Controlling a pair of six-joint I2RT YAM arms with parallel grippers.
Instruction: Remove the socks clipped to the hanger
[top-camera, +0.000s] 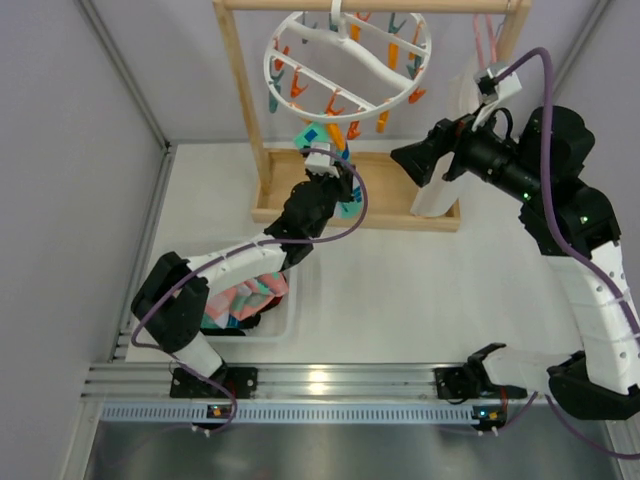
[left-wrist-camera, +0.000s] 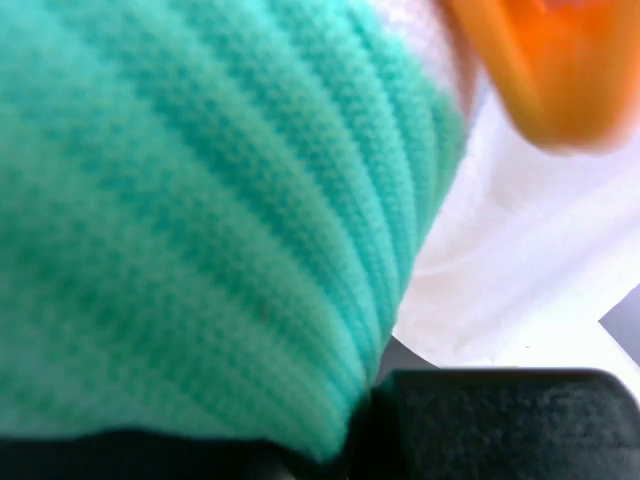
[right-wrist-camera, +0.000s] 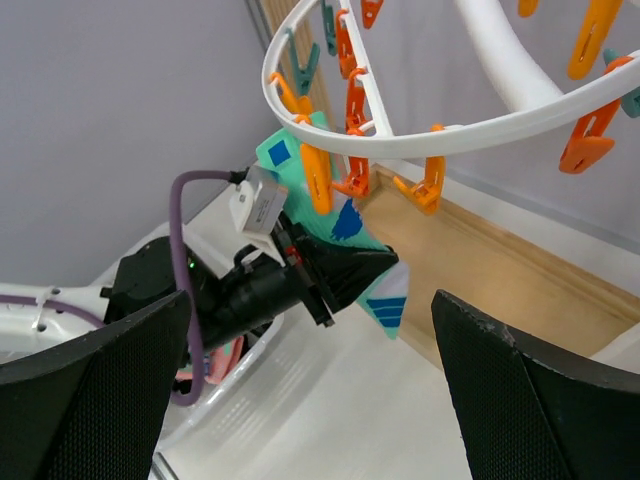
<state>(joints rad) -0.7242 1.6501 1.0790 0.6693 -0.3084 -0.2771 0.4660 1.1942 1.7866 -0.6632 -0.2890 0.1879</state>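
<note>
The hanger (top-camera: 345, 58), a white ring with orange and teal pegs, hangs from the wooden rack's top bar. One of the socks (right-wrist-camera: 335, 218), teal-green with blue marks, hangs below its near-left edge from an orange peg (right-wrist-camera: 316, 180). My left gripper (right-wrist-camera: 375, 268) is shut on the lower part of this sock. In the left wrist view the teal knit (left-wrist-camera: 200, 220) fills the frame above one black finger (left-wrist-camera: 500, 420), with the orange peg (left-wrist-camera: 550, 70) at the top right. To the right of the sock my right gripper (top-camera: 415, 160) stands open and empty, its pads (right-wrist-camera: 90, 400) wide apart.
The wooden rack frame (top-camera: 248, 110) stands on a base board (top-camera: 395, 190) at the back. A white garment (top-camera: 465, 95) hangs at its right end. A white bin (top-camera: 285, 325) near the left arm holds pink and teal socks (top-camera: 245, 295). Grey walls close both sides.
</note>
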